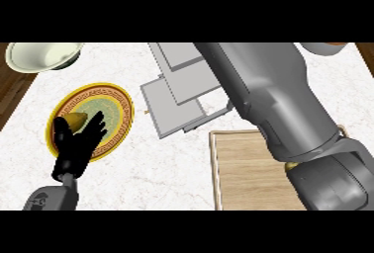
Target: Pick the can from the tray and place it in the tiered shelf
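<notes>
Left robot hand (pixel 79 144) rests open over the plate (pixel 116 106) — right forearm spans tray (pixel 237 168) and tiered shelf (pixel 175 106), its hand unseen.

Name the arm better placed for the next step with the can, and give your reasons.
Right, probably. The right forearm stretches over the wooden tray toward the grey tiered shelf. The left hand rests open over the plate, far from both. The can is hidden.

We look down on a white marble desk (pixel 168 168) with faint grey veining, evenly lit. Along its left edge and at the top right corner we see dark wooden floor (pixel 11 94).
</notes>
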Motion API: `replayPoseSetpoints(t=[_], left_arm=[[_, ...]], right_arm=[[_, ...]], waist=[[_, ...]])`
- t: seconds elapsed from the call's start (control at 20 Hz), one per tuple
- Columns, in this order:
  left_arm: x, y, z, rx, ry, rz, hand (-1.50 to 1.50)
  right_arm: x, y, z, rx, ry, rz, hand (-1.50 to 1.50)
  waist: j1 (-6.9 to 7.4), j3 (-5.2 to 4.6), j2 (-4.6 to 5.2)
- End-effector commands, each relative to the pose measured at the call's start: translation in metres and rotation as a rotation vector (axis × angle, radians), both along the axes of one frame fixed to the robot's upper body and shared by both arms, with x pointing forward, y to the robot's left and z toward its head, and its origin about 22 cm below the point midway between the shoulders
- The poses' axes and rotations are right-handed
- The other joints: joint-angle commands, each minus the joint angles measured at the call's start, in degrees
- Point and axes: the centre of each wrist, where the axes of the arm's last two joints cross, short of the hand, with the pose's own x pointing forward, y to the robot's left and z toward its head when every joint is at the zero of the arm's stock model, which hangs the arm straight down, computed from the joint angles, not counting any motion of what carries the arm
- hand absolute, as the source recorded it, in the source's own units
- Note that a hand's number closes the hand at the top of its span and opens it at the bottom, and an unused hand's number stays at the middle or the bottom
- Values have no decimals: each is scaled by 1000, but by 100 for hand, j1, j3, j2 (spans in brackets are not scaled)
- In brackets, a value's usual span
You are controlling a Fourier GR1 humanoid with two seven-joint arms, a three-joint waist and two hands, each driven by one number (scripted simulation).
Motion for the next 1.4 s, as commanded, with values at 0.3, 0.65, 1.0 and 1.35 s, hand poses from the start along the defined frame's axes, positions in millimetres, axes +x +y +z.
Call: replayPoseSetpoints(t=[0.3, 0.65, 1.0, 1.35], left_arm=[[6, -8, 2, 16, 5, 5, 0], [-9, 2, -6, -1, 11, 30, 0], [-7, -1, -10, -12, 11, 28, 0], [-13, 6, -14, -5, 27, 55, 0]], right_arm=[[-7, 21, 12, 78, 82, -170, 150], [-8, 6, 18, 293, -215, -133, -150], [-16, -4, 36, 456, -426, -75, -150], [-25, -21, 58, 485, -655, -106, -150]], waist=[[-51, -1, -36], [-183, 7, -52], [-118, 2, -23], [-342, 5, -79]])
